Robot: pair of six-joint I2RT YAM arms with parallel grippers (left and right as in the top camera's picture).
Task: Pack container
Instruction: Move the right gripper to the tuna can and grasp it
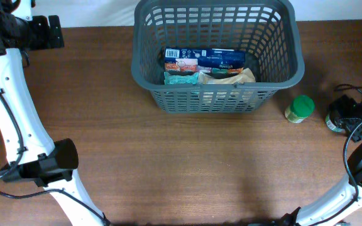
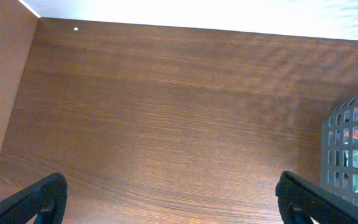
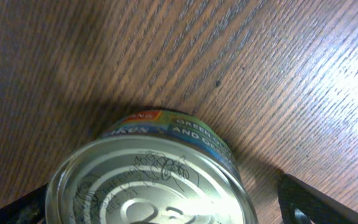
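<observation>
Counter (image 1: 181,169): dark brown wood grain. Basket (image 1: 213,100) sits upright at far centre, grey lattice walls. Packets (image 1: 209,66) lie on its floor. Jar (image 1: 300,108) with green lid stands just right of basket, not touching it. Can (image 3: 148,186) stands further right, near jar, lid up. Right claw (image 3: 166,208) hangs over can, fingers apart and straddling it, with a gap showing on one side. Left claw (image 2: 173,199) is over the far left of counter, fingers wide apart, nothing between them.
</observation>
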